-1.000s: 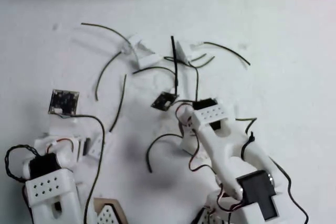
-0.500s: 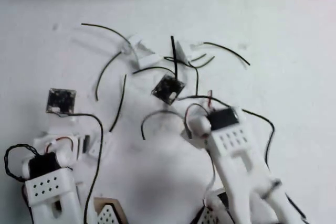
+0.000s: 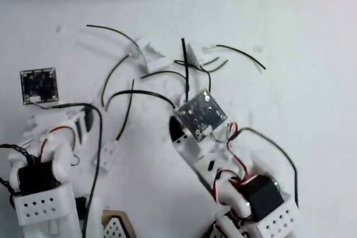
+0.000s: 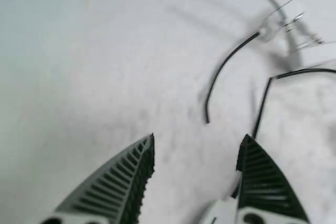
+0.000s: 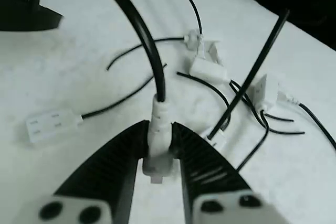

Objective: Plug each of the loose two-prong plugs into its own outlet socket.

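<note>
My right gripper [image 5: 158, 129] is shut on a white two-prong plug [image 5: 159, 113], whose black cord [image 5: 142, 35] arches up and away. In the high view that cord [image 3: 139, 93] runs left from the right arm's wrist [image 3: 201, 114] at the table's middle. A white outlet socket [image 5: 52, 124] lies flat beside the gripper. My left gripper [image 4: 198, 140] stands open over bare table at the near left. More white plugs and sockets [image 3: 150, 57] with black cords lie tangled at the back centre [image 3: 192, 54].
Loose black cords [image 3: 125, 110] curve across the middle of the white table [image 3: 301, 37]. A wooden piece [image 3: 114, 224] sits at the front edge between the arms. The far right and far left of the table hold nothing.
The right arm has drawn back toward the front and turned its wrist, carrying the plug and dragging its cord leftward. The left arm has stretched forward and to the left.
</note>
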